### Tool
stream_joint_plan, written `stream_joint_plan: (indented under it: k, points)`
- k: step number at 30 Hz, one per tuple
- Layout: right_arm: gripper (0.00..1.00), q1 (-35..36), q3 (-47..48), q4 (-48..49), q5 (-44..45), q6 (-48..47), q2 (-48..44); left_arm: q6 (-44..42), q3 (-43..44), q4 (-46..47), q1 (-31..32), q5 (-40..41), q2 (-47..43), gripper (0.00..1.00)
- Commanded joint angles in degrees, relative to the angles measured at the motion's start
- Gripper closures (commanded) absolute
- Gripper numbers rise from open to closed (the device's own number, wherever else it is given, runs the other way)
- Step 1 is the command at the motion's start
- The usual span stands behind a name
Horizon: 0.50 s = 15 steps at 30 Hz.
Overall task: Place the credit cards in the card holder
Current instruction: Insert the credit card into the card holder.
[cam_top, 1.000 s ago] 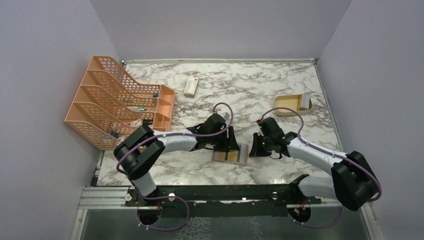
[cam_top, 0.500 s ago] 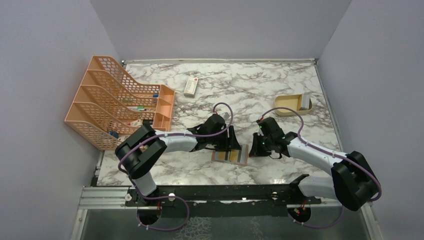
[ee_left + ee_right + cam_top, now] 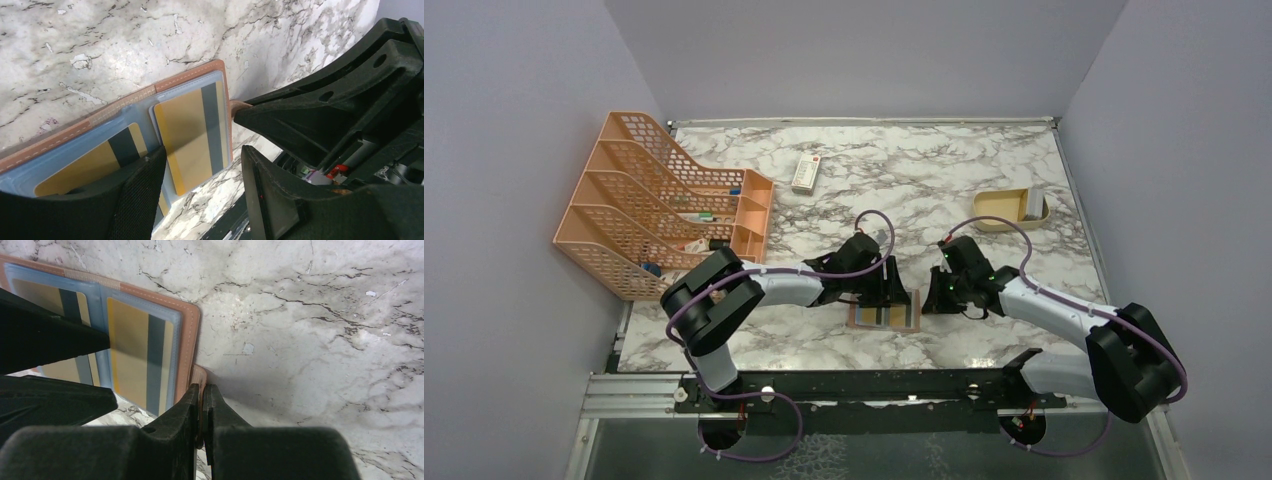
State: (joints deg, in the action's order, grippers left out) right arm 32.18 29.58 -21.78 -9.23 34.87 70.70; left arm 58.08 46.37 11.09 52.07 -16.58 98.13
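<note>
The brown card holder lies open and flat on the marble between the two arms. Gold-yellow credit cards with dark stripes sit in its clear slots, one on the right page and one on the left page. My left gripper is open and empty, low over the holder's back edge, one finger on the left page. My right gripper is shut on the holder's small clasp tab at its right edge. The holder and the right-page card also show in the right wrist view.
An orange mesh file rack stands at the left. A white remote-like item lies at the back middle. A tan shallow box at the back right holds a grey card-like item. Purple walls close in the table.
My left gripper has shifted a little to the right and nearer over the open holder. The pale grey patch on the holder's right page shows less. The right gripper has stayed on the tab.
</note>
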Motion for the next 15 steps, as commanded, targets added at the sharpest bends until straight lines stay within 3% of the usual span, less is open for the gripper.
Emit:
stream_joint_plan:
  k: [1, 15]
  points:
    - [0.94, 0.4, -0.5, 3.6, -0.4, 1.4, -0.9, 0.2, 0.4, 1.2, 1.5, 0.4, 0.0, 0.41]
    - [0.94, 0.4, 1.7, 0.8, 2.5, -0.7, -1.4, -4.0, -0.5, -7.3, -2.0, 3.8, -8.8, 0.37]
